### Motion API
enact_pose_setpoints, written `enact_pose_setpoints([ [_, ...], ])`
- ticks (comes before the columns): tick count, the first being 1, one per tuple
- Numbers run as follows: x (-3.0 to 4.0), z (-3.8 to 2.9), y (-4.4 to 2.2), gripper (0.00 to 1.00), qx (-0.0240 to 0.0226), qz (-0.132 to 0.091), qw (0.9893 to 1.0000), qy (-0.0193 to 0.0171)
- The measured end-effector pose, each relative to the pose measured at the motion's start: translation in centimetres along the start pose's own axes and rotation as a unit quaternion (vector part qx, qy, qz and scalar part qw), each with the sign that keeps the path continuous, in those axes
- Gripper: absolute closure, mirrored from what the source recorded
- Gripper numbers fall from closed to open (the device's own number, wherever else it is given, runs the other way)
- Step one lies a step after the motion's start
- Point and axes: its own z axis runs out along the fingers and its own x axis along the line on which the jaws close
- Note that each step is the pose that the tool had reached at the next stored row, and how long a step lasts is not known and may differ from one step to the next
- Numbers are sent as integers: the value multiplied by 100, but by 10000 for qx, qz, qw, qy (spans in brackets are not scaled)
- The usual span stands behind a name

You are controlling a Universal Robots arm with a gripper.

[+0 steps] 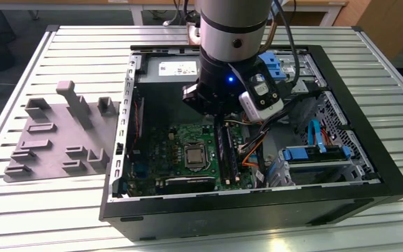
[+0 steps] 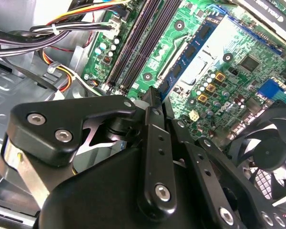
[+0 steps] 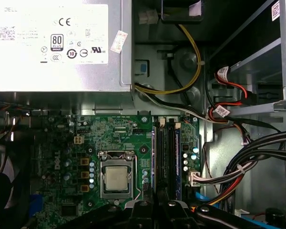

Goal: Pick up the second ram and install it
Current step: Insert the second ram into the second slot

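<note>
Gripper [image 2: 152, 98] down inside PC case [image 1: 369, 197], over mobo [image 3: 114, 133] RAM slots [image 3: 167, 157] for seating. Fingers look pinched shut, prob on the ram [image 2: 151, 95], edge barely visible.

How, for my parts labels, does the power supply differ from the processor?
The power supply is a large grey box with a white label; the processor is a small bare silver square. The power supply sits beside the green motherboard; the processor sits clamped in a socket on it. Both look metal-faced.
</note>
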Motion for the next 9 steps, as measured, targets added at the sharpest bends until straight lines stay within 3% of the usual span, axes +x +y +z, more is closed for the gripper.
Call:
enact_pose_setpoints([
  [9, -2, 144, -19, 86, 3, 36, 10000, -1],
])
